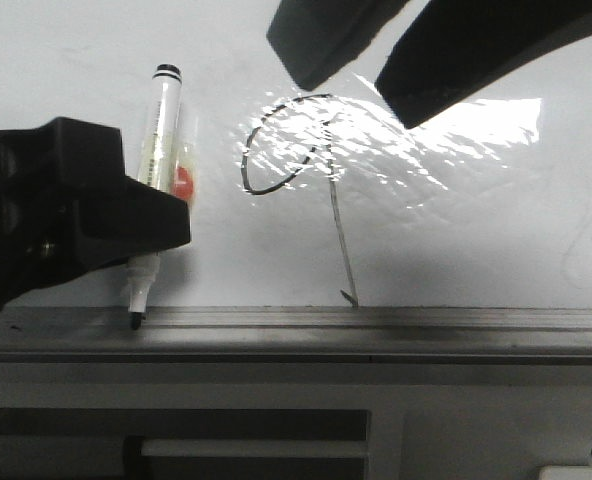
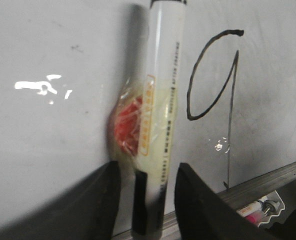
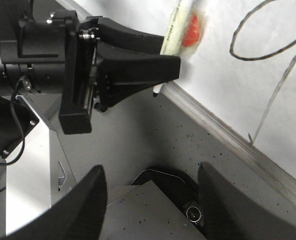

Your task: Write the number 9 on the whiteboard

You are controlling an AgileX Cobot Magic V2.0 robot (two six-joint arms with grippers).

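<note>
The number 9 (image 1: 342,235) is drawn in thin black line on the whiteboard (image 1: 456,240), with an oval loop and a long tail ending just above the grey ledge (image 1: 376,325). It also shows in the left wrist view as the number 9 (image 2: 231,90). A white marker (image 1: 163,120) with a red blob taped to it stands tip-down on the ledge, leaning on the board left of the 9. My left gripper (image 2: 148,172) is open around the marker's lower end (image 2: 163,75), with gaps on both sides. My right gripper (image 1: 354,92) hangs open and empty before the board, above the loop.
A wrinkled glare patch (image 1: 406,140) covers the loop area. Below the ledge runs a grey frame (image 1: 276,400). A second marker with a pink label (image 2: 258,210) lies under the ledge. The left arm's black body (image 3: 48,60) fills the space left of the marker.
</note>
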